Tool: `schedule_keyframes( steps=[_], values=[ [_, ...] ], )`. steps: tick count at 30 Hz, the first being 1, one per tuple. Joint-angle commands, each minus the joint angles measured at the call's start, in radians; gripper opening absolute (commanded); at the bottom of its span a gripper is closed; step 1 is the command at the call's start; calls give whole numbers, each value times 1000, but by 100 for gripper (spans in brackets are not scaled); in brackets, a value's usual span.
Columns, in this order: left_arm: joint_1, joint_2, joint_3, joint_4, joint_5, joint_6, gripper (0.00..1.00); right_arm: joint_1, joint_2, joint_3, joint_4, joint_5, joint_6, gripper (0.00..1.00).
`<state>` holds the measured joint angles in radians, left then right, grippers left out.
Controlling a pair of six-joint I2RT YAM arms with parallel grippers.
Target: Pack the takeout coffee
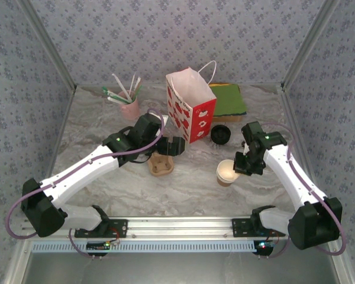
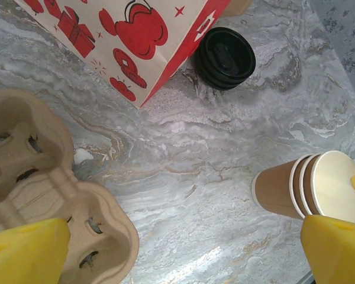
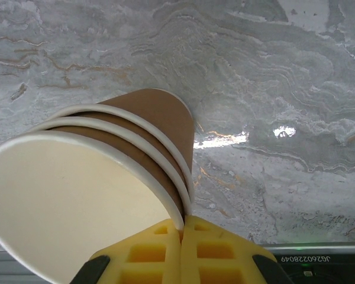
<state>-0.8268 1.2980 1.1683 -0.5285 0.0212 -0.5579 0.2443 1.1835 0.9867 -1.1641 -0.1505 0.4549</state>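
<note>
Bright, even light falls from overhead, so shadows beneath the arms stay soft and short. A small white glare patch sits on the marble tabletop (image 3: 284, 71). Close to the lenses things blur: the yellow fingertips (image 2: 23, 254) and the pale inside of the paper cups (image 3: 77, 201).

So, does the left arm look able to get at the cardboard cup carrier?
Likely yes: the left pincer is open close above the cup carrier, nothing lies between them, and the bag stands clear beside it.
</note>
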Motion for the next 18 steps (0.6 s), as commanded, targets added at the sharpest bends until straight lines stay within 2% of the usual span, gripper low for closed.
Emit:
schedule_keyframes(
  steps=[1,13,18],
  values=[
    [-9,-11,31,-20,-11,14,100,-4,-19,44,-46,-19,0,0],
    [-11,1,38,-16,8,21,100,-7,-19,62,-47,-41,4,0],
    [-10,63,57,12,133,39,99,-9,-21,55,-42,-53,4,0]
  ],
)
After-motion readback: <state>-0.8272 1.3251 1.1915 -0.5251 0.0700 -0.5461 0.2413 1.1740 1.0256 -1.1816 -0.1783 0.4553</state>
